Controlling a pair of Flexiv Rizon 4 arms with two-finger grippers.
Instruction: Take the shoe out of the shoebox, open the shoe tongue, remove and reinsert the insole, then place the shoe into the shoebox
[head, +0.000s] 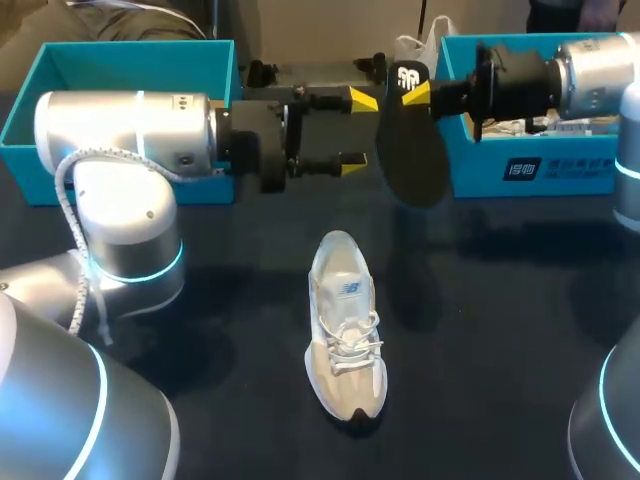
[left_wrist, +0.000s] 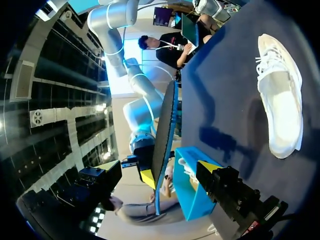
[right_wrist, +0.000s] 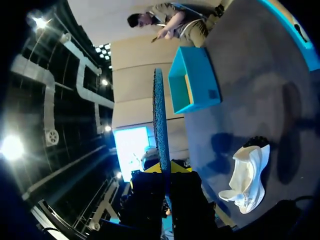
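Two tools are hanging above the worktop (head: 500, 300): your right tool (head: 408, 86) is pinching the insole (head: 412, 150) by its heel, and your left tool (head: 358, 130) is gaping wide and empty just beside it. With the shoe (head: 345, 325) lying below on the worktop, you are likely facing reinsertion next, steering the insole toe-first into its opening.

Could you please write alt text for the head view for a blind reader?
The right gripper holds a flat dark insole above the dark table, facing the open left gripper. A white lace-up sneaker lies below; teal cardboard boxes stand at both back corners.
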